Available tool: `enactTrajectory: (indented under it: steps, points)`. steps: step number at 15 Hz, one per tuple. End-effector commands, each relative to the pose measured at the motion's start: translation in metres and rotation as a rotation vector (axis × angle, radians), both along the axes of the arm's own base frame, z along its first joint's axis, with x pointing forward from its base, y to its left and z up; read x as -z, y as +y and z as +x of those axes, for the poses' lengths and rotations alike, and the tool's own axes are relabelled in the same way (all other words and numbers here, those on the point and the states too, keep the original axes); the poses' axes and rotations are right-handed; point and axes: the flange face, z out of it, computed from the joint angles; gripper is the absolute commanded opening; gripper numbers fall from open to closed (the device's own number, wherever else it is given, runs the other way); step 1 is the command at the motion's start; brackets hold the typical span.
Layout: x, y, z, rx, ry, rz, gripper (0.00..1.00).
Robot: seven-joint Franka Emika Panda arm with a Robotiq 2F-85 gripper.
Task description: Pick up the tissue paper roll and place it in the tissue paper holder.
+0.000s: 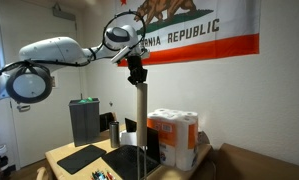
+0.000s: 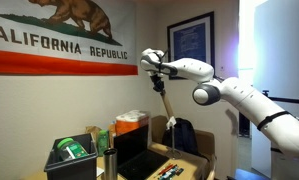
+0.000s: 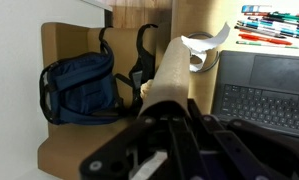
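Clenched on the top end of the long, slim, pale tan tissue paper roll [image 1: 140, 130], the black Robotiq gripper [image 1: 137, 79] holds it nearly upright above the tan wooden table [image 1: 61, 152]. The roll's lower end hangs just beside the plastic-wrapped pack of white rolls with orange print [image 1: 174, 140], over the thin metal stand next to the open black laptop [image 3: 264, 100]. In an exterior view, a dark grey bin [image 1: 85, 125] at the table's far edge holds something green, too blurred to identify.
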Motion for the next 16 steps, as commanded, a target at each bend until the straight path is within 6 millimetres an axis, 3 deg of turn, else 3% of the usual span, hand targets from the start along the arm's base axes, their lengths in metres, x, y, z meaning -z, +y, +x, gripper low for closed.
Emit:
enactTrajectory:
  steps: [1,16]
  points:
    - [-0.0077,0.0028,-0.0049,0.011,-0.011,0.041,0.01]
    - [-0.0018,0.0015,-0.0129,0.039,0.048,0.075,0.01]
